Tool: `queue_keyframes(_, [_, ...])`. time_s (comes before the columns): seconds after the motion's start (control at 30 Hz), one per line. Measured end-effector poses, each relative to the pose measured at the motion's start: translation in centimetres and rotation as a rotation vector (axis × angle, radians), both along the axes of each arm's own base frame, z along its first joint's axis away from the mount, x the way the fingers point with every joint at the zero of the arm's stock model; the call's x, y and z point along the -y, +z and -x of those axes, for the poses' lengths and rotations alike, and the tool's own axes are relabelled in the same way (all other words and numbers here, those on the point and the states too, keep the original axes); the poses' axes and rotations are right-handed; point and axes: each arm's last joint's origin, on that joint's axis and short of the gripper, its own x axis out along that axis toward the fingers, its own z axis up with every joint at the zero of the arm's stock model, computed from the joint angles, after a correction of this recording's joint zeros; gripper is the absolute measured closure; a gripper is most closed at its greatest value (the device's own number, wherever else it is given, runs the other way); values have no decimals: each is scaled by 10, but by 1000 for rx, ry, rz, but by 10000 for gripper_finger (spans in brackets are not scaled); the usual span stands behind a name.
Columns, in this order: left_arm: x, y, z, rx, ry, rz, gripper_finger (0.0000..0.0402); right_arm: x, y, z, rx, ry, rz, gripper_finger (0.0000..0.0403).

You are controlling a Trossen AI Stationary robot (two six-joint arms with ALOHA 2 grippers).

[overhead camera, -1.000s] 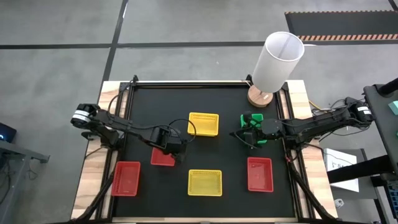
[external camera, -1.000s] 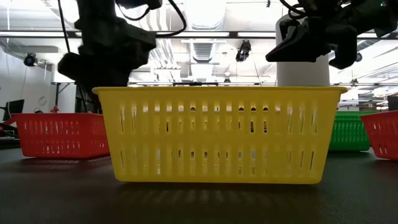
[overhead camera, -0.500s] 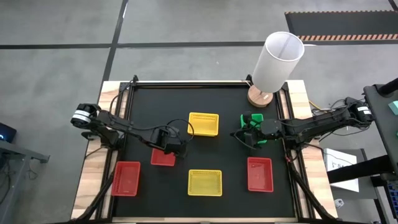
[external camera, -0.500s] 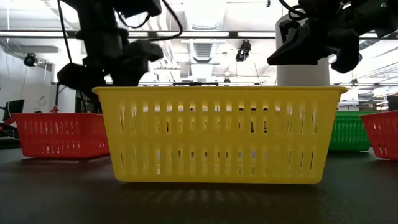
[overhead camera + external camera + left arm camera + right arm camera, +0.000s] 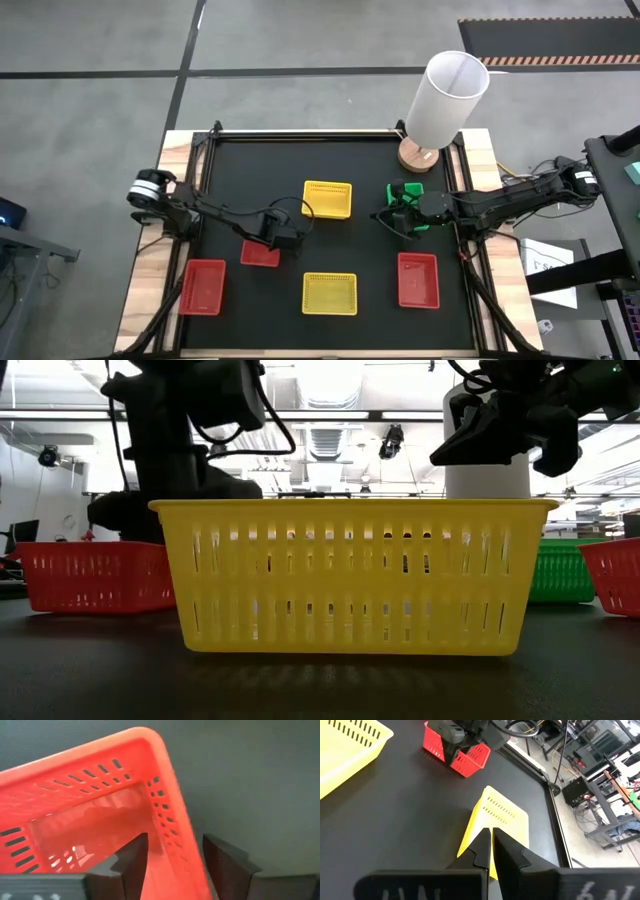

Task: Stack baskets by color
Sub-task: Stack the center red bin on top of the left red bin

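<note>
Counter with a black top carries the baskets, and the near yellow basket at its front middle serves as the landmark. Far to the left of it sits a red basket, alone on the black top. Between that one and the landmark, and a little farther back, lies a second red basket, with the left tool at its right-hand end. The left tool's fingers stand wide apart and straddle the basket's short red wall, one inside the basket and one outside; they seem to be clear of the plastic rather than pressing it, though the wrist view is too close to be sure. This red basket is a shallow mesh tray with slotted walls and a rounded corner. Straight behind the landmark lies another yellow basket, upright and open side up. To the right of the landmark sits a third red basket. Behind that, right and back from the landmark, is a green basket, partly covered by the right tool, which hangs at its left edge with its fingers pressed together and nothing between them. A tall white cylinder on a wooden base stands at the back right corner.
</note>
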Motion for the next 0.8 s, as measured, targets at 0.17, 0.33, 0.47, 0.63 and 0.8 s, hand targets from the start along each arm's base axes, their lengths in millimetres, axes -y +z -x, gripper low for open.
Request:
queue_keyframes(0.17, [1,-3,-1,-14,-3,2,289,0,0,0,0,-2,-4,394])
queue_keyframes(0.33, [1,-3,-1,-14,-3,2,372,0,0,0,2,-7,-16,394])
queue_keyframes(0.47, [0,-2,-1,-14,-3,-4,395,0,0,0,0,-7,-17,394])
queue_keyframes(0.63, [2,14,-4,-19,-5,-4,401,0,-1,1,-12,-8,-16,394])
queue_keyframes(0.8, [10,51,-5,-14,-31,-34,401,0,-2,1,-17,-7,-15,394])
